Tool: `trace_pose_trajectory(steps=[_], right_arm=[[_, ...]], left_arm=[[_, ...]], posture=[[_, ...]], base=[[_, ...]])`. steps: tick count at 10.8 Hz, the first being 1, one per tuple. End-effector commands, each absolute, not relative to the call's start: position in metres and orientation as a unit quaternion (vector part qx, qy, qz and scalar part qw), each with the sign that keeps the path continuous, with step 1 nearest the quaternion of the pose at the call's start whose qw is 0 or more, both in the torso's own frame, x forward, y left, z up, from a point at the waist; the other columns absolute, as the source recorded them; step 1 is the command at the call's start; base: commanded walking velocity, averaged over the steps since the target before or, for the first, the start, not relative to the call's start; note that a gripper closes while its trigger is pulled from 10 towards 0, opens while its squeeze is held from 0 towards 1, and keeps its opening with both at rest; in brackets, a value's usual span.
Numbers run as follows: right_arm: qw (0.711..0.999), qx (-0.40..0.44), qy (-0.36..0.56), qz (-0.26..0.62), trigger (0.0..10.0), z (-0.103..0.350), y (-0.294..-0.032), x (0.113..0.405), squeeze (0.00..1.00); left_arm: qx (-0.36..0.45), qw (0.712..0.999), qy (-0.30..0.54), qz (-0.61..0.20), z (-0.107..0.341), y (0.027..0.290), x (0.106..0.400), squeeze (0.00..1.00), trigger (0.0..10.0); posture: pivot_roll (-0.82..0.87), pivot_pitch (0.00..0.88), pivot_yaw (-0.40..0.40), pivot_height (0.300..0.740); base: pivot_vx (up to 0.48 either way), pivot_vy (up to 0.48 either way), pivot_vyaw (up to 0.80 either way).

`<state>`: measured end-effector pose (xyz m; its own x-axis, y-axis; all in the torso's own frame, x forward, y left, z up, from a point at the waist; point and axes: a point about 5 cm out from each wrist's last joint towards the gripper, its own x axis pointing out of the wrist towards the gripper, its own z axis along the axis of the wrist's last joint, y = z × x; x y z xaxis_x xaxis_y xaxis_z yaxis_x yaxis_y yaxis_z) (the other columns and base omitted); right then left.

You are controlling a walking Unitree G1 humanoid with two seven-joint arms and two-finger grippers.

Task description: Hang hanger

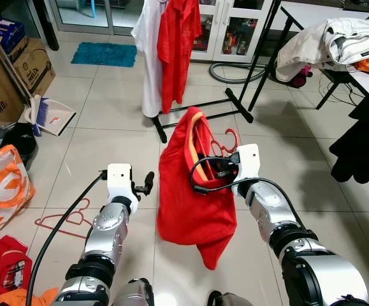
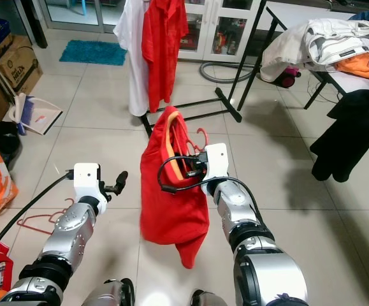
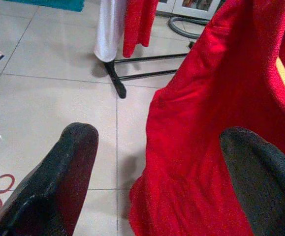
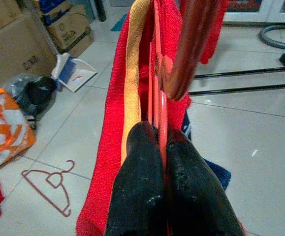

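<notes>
A red shirt [image 1: 190, 204] with an orange-lined collar hangs on a thin red hanger [image 4: 161, 105], whose hook [image 1: 227, 140] sticks up behind the collar. My right gripper [image 4: 163, 147] is shut on the hanger's wire and holds shirt and hanger up above the tiled floor. Just left of the shirt my left gripper [image 3: 157, 135] stands open, with nothing between its fingers [image 3: 71, 162]. Further ahead is a black clothes rack [image 1: 197, 118] with a white garment [image 1: 147, 51] and a red garment [image 1: 176, 44] hanging on it.
A pink hanger [image 1: 66, 220] lies on the floor at left, near an orange bag [image 1: 2, 185] and cardboard boxes [image 1: 18, 70]. A table [image 1: 362, 80] piled with clothes and a black garment [image 1: 362, 140] stand at right. A grey hose [image 1: 235, 73] lies behind the rack.
</notes>
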<state>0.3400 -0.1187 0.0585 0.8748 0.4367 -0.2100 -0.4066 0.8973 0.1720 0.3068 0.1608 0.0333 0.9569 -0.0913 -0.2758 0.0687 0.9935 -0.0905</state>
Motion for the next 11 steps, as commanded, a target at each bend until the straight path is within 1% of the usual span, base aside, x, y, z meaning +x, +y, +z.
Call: trace_pose_trajectory(steps=[1, 3, 4, 5, 6, 9, 11], right_arm=[[0.966, 0.074, 0.092, 0.228, 0.0, 0.073, -0.12, 0.347, 0.0], [0.953, 0.067, 0.093, 0.28, 0.0, 0.081, -0.125, 0.35, 0.0], [0.954, 0.058, 0.086, 0.281, 0.0, 0.087, -0.133, 0.354, 0.0], [0.961, 0.055, 0.085, 0.257, 0.0, 0.091, -0.142, 0.358, 0.0], [0.969, 0.062, 0.084, 0.223, 0.0, 0.091, -0.146, 0.36, 0.0], [0.965, 0.064, 0.101, 0.233, 0.0, 0.075, -0.132, 0.349, 0.0], [0.967, 0.074, 0.106, 0.219, 0.0, 0.075, -0.131, 0.351, 0.0]], left_arm=[[-0.034, 0.99, 0.134, -0.04, 0.037, 0.16, 0.309, 0.0, 10.0], [-0.021, 0.99, 0.137, -0.008, 0.039, 0.178, 0.312, 0.0, 10.0], [-0.016, 0.991, 0.135, -0.003, 0.04, 0.182, 0.313, 0.0, 10.0], [-0.011, 0.991, 0.134, -0.002, 0.04, 0.182, 0.313, 0.0, 10.0], [-0.012, 0.992, 0.129, -0.003, 0.039, 0.177, 0.312, 0.0, 10.0], [-0.013, 0.992, 0.128, -0.012, 0.037, 0.17, 0.31, 0.0, 10.0], [-0.016, 0.991, 0.13, -0.008, 0.036, 0.172, 0.309, 0.0, 10.0]], posture=[[0.01, 0.085, -0.067, 0.74], [0.02, 0.086, -0.067, 0.74], [0.02, 0.083, -0.068, 0.74], [0.02, 0.077, -0.069, 0.74], [0.02, 0.074, -0.07, 0.74], [0.03, 0.072, -0.083, 0.74], [0.02, 0.076, -0.083, 0.74]], base=[[0.0, 0.0, 0.0], [0.0, 0.0, 0.0], [0.0, 0.0, 0.0], [0.0, 0.0, 0.0], [0.0, 0.0, 0.0], [0.0, 0.0, 0.0], [0.0, 0.0, 0.0]])
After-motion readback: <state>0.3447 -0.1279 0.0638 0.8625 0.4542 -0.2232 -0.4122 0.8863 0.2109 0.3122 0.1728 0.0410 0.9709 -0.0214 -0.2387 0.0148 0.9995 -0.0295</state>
